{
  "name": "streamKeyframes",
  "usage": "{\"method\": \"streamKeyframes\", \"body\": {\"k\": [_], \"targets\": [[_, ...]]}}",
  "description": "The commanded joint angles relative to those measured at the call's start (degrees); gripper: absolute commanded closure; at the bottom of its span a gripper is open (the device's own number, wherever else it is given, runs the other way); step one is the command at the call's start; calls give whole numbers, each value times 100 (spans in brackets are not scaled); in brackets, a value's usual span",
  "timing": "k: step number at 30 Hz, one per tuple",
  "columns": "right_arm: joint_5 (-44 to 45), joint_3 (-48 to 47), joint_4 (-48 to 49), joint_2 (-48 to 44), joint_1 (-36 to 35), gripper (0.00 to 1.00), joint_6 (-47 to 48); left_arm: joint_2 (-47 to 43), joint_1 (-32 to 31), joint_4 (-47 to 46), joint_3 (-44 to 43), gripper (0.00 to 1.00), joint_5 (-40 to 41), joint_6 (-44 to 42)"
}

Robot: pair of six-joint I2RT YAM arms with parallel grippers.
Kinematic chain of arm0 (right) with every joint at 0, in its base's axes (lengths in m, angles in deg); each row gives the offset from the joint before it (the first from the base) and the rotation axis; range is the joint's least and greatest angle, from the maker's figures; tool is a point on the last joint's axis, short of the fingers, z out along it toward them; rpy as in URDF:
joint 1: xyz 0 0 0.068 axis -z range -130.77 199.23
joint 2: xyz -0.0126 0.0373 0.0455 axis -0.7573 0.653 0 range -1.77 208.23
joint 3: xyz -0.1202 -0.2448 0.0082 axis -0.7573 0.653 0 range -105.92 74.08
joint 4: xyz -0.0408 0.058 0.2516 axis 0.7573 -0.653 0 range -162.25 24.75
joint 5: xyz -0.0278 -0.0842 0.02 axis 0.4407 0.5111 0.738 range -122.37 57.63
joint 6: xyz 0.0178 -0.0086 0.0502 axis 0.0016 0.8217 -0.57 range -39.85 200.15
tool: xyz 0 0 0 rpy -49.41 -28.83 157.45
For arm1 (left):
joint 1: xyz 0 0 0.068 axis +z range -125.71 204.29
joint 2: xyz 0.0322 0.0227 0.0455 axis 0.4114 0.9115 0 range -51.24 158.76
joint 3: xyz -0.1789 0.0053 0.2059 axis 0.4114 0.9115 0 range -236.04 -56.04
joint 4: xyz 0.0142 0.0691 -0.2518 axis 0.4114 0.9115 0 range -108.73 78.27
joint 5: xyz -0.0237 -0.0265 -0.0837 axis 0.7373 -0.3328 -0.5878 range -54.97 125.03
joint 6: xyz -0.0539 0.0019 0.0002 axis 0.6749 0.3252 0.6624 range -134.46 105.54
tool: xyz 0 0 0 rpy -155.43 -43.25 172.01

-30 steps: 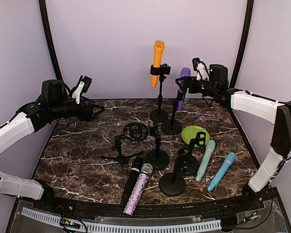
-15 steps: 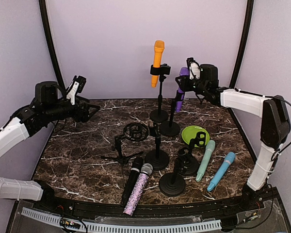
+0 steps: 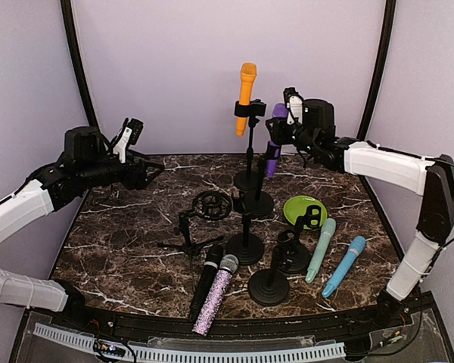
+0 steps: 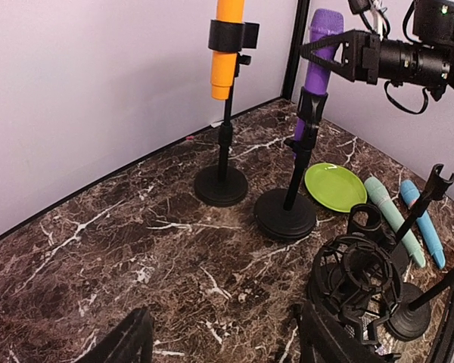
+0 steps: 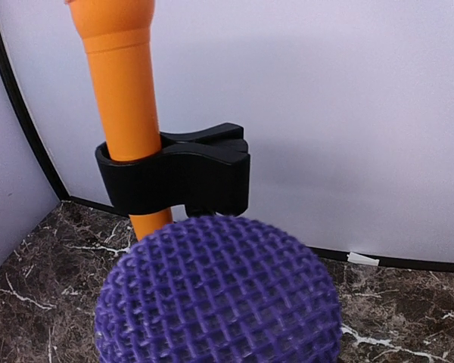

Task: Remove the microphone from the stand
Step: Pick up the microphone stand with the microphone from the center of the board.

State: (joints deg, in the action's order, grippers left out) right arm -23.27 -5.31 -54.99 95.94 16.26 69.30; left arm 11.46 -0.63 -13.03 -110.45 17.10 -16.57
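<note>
A purple microphone (image 3: 273,147) sits in the clip of a black stand (image 3: 256,203) at the back of the marble table. The stand leans right, away from the orange microphone (image 3: 246,91), which is clipped in its own stand (image 3: 247,180). My right gripper (image 3: 275,130) is shut on the purple microphone just below its mesh head (image 5: 219,295). That head fills the right wrist view and hides the fingers. In the left wrist view the right gripper (image 4: 318,59) clamps the purple microphone (image 4: 315,72). My left gripper (image 3: 151,172) hangs open over the table's left side, holding nothing, with its fingertips (image 4: 129,344) low in its own view.
A green plate (image 3: 304,209) lies at the right. Teal (image 3: 320,249) and blue (image 3: 346,266) microphones lie beside it. Black (image 3: 205,280) and glittery (image 3: 218,291) microphones lie near the front. Empty stands (image 3: 268,286) and a shock mount (image 3: 209,206) crowd the centre.
My right gripper closed on the purple microphone and carried it left, so its stand now leans with its base nearer the orange microphone's stand. The left arm drifted slightly.
</note>
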Motion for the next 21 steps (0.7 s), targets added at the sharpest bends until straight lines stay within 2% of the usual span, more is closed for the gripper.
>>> {"method": "streamKeyframes", "body": {"k": [1, 8, 14, 21], "targets": [[867, 39, 723, -821, -299, 89, -240, 295, -603, -187, -407, 32, 214, -35], [1316, 46, 357, -1228, -517, 89, -163, 1074, -1573, -504, -1075, 32, 379, 22], [1465, 476, 371, -1593, -647, 89, -312, 2260, -2232, -1152, -1848, 31, 361, 93], [1559, 891, 414, -1956, -693, 89, -489, 3529, -2449, -1728, -2895, 30, 136, 140]]}}
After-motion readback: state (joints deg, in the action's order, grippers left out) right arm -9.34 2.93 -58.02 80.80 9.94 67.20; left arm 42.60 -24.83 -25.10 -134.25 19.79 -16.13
